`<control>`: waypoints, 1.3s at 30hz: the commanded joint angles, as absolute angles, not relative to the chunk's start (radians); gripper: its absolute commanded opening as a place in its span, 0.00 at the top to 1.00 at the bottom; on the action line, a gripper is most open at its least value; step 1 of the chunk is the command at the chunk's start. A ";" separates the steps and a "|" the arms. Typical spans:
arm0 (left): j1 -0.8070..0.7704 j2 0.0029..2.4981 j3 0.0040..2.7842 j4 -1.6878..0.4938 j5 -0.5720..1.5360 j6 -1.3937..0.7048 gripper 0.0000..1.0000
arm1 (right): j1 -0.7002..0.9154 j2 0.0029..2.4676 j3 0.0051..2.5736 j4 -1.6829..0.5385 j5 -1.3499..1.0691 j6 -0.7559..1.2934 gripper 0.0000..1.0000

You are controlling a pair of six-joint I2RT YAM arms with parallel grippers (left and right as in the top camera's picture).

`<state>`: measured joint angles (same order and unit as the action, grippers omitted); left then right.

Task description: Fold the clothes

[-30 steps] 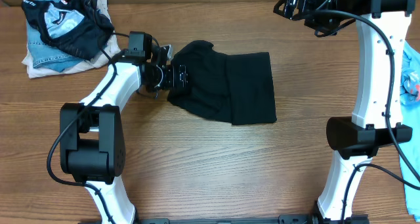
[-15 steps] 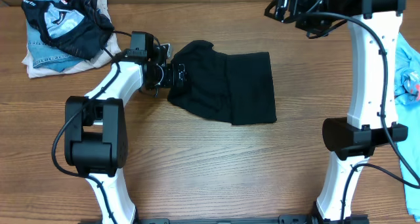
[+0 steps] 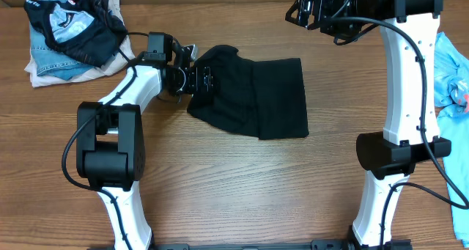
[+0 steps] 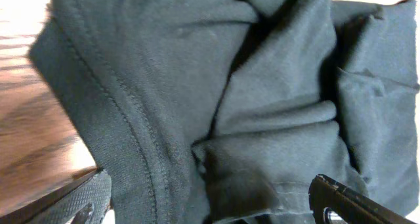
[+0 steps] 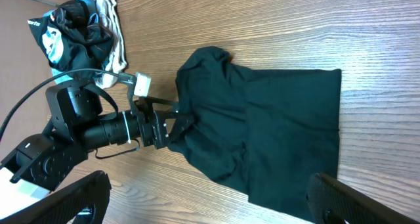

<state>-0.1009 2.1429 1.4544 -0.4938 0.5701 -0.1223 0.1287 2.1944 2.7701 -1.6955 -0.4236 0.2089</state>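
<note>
The black T-shirt (image 3: 253, 100) lies partly folded on the wooden table, its right part flat and its left end bunched. It fills the left wrist view (image 4: 197, 73) and shows in the right wrist view (image 5: 275, 125). My left gripper (image 3: 200, 81) is at the shirt's bunched left end. Its fingers (image 4: 210, 207) are wide apart with fabric between them, not pinched. My right gripper (image 3: 306, 6) is open and empty, high above the table's back edge. Its fingers (image 5: 210, 201) frame the shirt from above.
A pile of other clothes (image 3: 73, 34), black-and-pale-blue patterned over denim and white, sits at the back left corner. A light blue garment (image 3: 451, 67) lies at the right edge. Bare wood table (image 3: 242, 184) spreads in front of the shirt.
My right gripper has moved left along the back edge. My left gripper has shifted slightly right, further onto the shirt's left end. The shirt has not visibly moved.
</note>
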 commanded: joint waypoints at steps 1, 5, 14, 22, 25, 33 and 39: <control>-0.122 2.230 1.416 -0.545 0.603 -0.094 0.01 | 0.130 2.162 2.769 -1.694 -0.439 0.200 0.00; -0.123 2.235 1.416 -0.596 0.589 -0.073 0.00 | 0.130 2.162 2.769 -1.694 -0.439 0.201 0.00; -0.145 2.250 1.416 -0.633 0.596 -0.086 0.02 | 0.130 2.162 2.769 -1.694 -0.449 0.200 0.00; -0.163 2.250 1.416 -0.614 0.595 -0.143 0.22 | 0.130 2.162 2.769 -1.694 -0.447 0.181 0.00; -0.178 2.250 1.416 -0.599 0.595 -0.173 0.42 | 0.130 2.162 2.769 -1.694 -0.446 0.181 0.00; -0.216 2.250 1.416 -0.567 0.480 -0.252 0.96 | 0.130 2.162 2.769 -1.694 -0.446 0.181 0.00; -0.177 2.249 1.416 -0.679 0.291 -0.250 0.96 | 0.130 2.163 2.769 -1.694 -0.446 0.179 0.00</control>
